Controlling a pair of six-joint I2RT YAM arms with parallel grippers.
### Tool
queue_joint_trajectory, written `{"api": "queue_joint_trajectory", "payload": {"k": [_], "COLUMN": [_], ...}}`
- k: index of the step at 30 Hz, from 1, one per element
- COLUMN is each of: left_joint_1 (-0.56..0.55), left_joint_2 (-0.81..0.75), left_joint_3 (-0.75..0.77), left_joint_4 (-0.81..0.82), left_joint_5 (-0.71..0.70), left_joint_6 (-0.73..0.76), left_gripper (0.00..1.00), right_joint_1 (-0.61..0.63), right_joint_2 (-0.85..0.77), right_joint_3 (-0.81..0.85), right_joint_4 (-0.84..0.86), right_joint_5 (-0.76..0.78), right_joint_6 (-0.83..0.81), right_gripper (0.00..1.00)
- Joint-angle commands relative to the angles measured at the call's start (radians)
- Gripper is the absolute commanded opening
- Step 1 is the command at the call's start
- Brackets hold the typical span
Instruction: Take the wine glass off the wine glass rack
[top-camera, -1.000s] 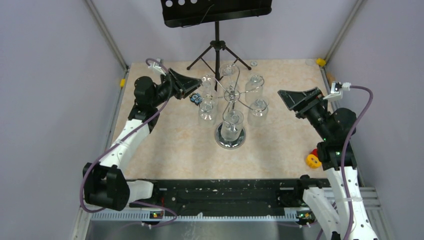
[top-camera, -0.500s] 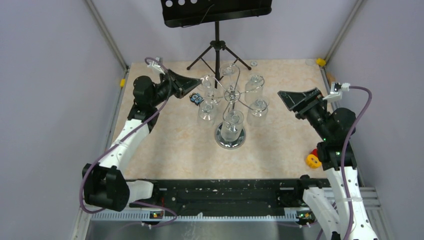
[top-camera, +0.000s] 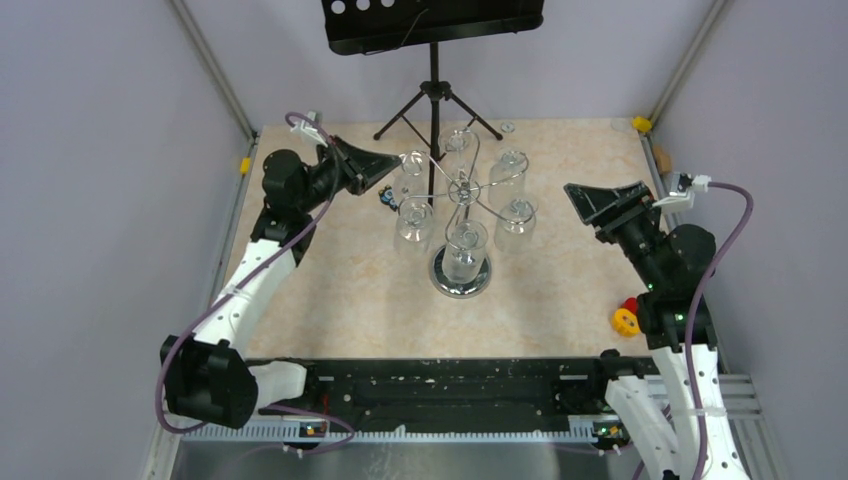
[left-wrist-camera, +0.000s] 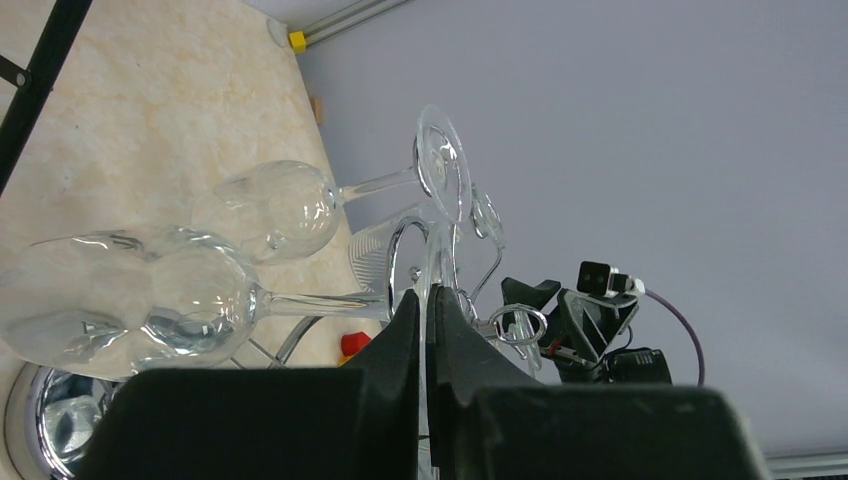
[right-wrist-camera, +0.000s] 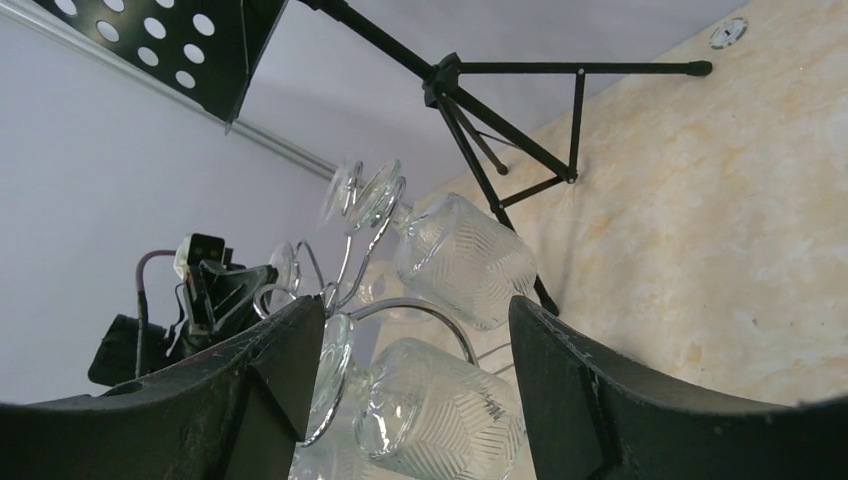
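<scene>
The right jaws are held wide open and empty, right of the wine glass rack (top-camera: 461, 187) on the tabletop (top-camera: 350, 290). The left jaws are pinched shut on the thin foot of a hanging wine glass (left-wrist-camera: 190, 300), seen only from the left wrist. The rack stands just in front of the music stand.

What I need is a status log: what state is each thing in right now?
Left gripper, fingers shut, apparently on a wine glass foot.
Right gripper, fingers open, holding nothing.
Wine glass, hanging bowl-down on the rack.
Wine glass rack, upright, six glasses hanging.
Music stand, upright.
</scene>
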Motion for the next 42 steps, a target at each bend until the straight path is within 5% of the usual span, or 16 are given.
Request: {"api": "queue_joint_trajectory", "payload": {"k": [1,15,26,42], "left_joint_1": [-0.002,-0.008,-0.043,-0.043], "left_joint_2": [-0.037,0.061,0.091,-0.056], "left_joint_3": [0.051,0.085,0.108,0.122], "left_joint_4": [0.086,0.267,0.278,-0.094], "left_joint_5": [-0.040,-0.062,0.063,0.127], "left_joint_6": [-0.021,-0.138,-0.122,0.060], "left_gripper": [0.00,0.00,0.00,0.00], "right_joint_1": [-0.007,-0.007,-0.007,-0.005], "right_joint_2": [-0.007,-0.006,-0.004,0.013], "right_joint_3": [0.008,0.033,0.022,0.002], "right_joint_4": [0.007,-0.035,-0.029,0.093], "right_joint_5": [0.028,0.068,0.049,-0.097], "right_joint_6": [0.001,-0.016,-0.009,-0.011], "right_gripper": [0.69,0.61,0.62,0.80]}}
